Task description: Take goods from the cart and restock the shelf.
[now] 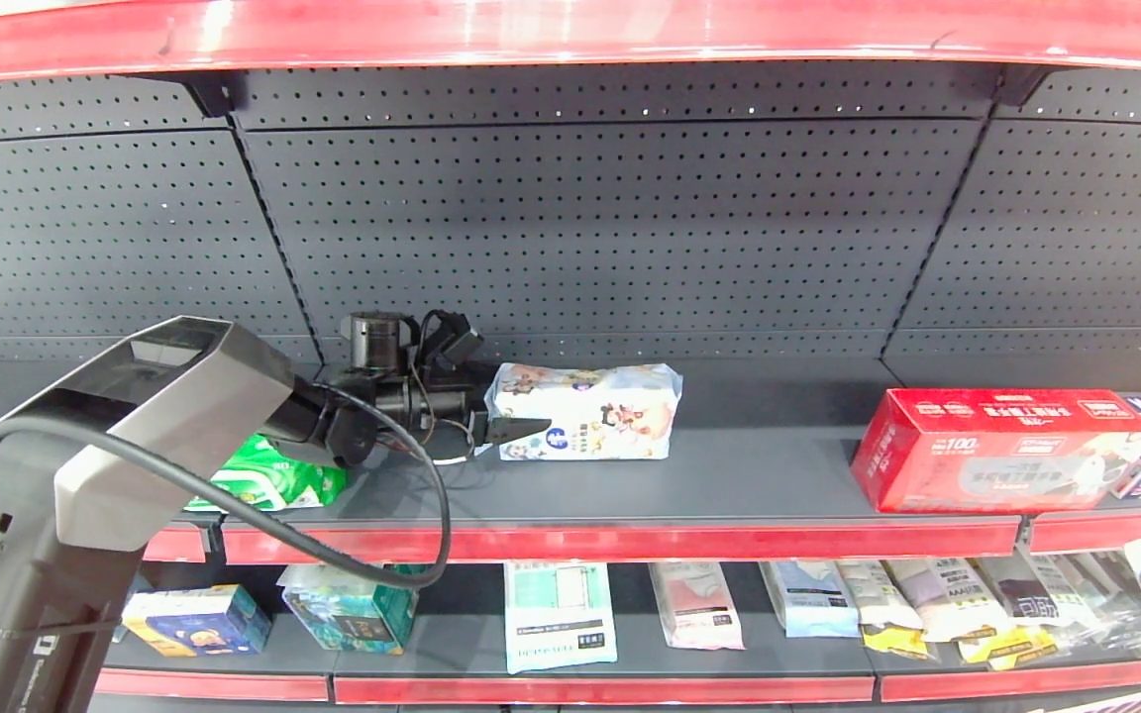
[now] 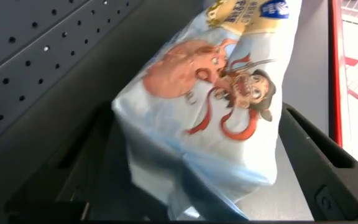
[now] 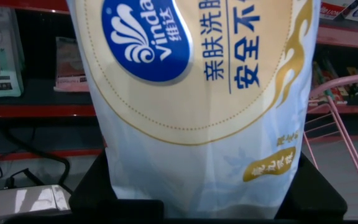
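Your left gripper (image 1: 506, 411) is reaching onto the middle shelf (image 1: 749, 465), and its jaws stand on either side of one end of the cartoon-printed tissue pack (image 1: 585, 411). The pack lies flat on the shelf board, near the back panel and between the green pack (image 1: 273, 480) and the red box (image 1: 996, 451). From the left wrist view the jaws sit close against the pack's sides, but they are wide open and not clamping it.

Your right gripper (image 3: 201, 186) has its jaws clenched on a second pack (image 3: 204, 93), held upright in the air and well away from the shelf, with the pink cart (image 3: 344, 124) behind it.

By the look of it, you are partway through. One pack is down on the shelf and not held. The second is in hand and not yet placed. The wide bare stretch of shelf between the first pack and the red box offers room for it.
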Robot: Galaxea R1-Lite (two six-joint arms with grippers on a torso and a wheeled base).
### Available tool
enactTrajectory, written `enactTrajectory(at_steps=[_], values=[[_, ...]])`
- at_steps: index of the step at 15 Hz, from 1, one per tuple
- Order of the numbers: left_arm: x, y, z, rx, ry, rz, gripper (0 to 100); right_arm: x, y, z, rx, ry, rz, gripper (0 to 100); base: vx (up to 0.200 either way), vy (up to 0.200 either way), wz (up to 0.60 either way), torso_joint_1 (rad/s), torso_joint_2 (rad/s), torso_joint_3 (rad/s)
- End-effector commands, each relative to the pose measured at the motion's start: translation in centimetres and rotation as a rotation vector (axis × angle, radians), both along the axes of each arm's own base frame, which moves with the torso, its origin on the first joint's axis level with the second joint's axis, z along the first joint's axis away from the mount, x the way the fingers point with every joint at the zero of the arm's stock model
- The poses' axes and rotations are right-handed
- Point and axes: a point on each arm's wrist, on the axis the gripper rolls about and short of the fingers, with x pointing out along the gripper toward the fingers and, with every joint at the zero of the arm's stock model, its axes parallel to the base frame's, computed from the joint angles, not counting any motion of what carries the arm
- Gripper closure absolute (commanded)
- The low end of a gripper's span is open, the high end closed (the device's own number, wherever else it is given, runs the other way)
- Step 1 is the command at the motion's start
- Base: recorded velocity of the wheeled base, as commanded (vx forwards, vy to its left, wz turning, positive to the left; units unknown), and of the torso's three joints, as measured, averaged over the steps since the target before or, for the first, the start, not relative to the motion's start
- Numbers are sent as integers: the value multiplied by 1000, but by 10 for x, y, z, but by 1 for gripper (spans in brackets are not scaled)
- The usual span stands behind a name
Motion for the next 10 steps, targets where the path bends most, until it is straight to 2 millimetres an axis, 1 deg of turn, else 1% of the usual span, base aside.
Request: enactTrajectory(at_steps=[1, 7, 10], values=[[2, -2, -2, 1, -7, 2, 100, -1, 0, 0, 0, -3, 0, 100, 0, 0, 0, 0, 0, 0], [-3, -4, -5, 8, 11, 3, 100, -1, 0, 0, 1, -5, -1, 100, 0, 0, 0, 0, 0, 0], [-18, 0, -2, 14, 40, -8, 100, -1, 0, 0, 1, -5, -1, 100, 0, 0, 0, 0, 0, 0]])
